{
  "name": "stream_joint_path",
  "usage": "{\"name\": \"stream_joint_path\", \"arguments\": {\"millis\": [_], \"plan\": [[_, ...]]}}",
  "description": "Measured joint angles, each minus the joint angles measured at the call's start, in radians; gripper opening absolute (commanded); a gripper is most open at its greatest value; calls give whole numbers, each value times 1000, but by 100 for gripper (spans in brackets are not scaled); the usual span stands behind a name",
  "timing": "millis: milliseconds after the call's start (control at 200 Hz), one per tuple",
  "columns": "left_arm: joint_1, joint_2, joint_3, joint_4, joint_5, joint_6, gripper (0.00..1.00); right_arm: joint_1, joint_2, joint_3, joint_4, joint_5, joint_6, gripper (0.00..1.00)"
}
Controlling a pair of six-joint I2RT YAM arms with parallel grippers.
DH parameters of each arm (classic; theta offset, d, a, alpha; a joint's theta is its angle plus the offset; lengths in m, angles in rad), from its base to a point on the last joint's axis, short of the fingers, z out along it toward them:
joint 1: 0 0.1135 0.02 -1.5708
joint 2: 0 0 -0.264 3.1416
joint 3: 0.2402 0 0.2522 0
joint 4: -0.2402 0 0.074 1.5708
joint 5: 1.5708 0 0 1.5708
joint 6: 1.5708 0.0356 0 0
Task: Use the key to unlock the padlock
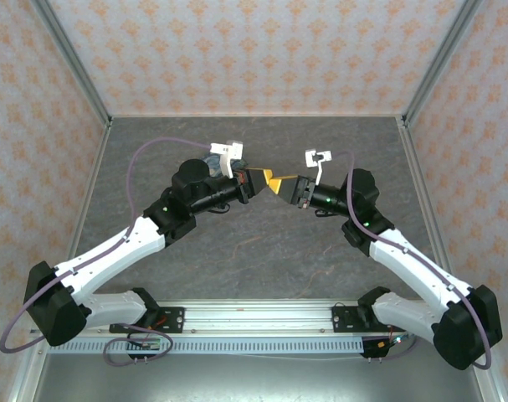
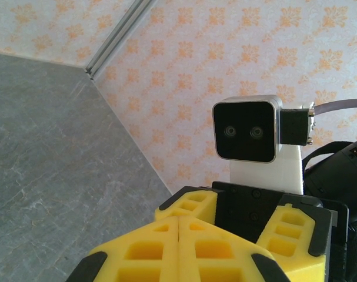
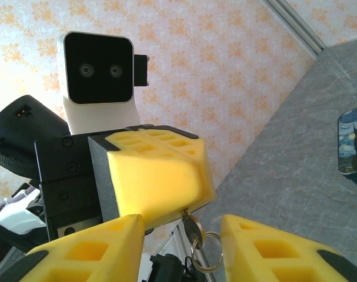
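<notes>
Above the middle of the tabletop (image 1: 262,268) the left gripper (image 1: 262,177) and right gripper (image 1: 284,186) meet tip to tip, each barring the other's way ahead. The key (image 3: 190,226) hangs in the gap between the right fingers (image 3: 272,249). A starry box (image 1: 210,158) sits behind the left wrist; elsewhere the surface is bare, with walls (image 1: 254,50) on three sides.

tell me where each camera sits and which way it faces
top: above and behind the arms, looking down at the table; both arms show, left gripper and right gripper tip to tip
left wrist: on left arm, facing the right gripper and its camera; own shut fingers below
right wrist: on right arm, facing the left gripper pinching a key; own open fingers below
shared: wrist views face each other
</notes>
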Motion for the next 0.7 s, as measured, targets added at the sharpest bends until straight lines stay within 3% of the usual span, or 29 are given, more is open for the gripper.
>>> {"name": "stream_joint_path", "arguments": {"millis": [701], "plan": [[0, 5, 6, -8, -4, -1, 0, 21, -35, -46, -42, 16, -20, 40]]}}
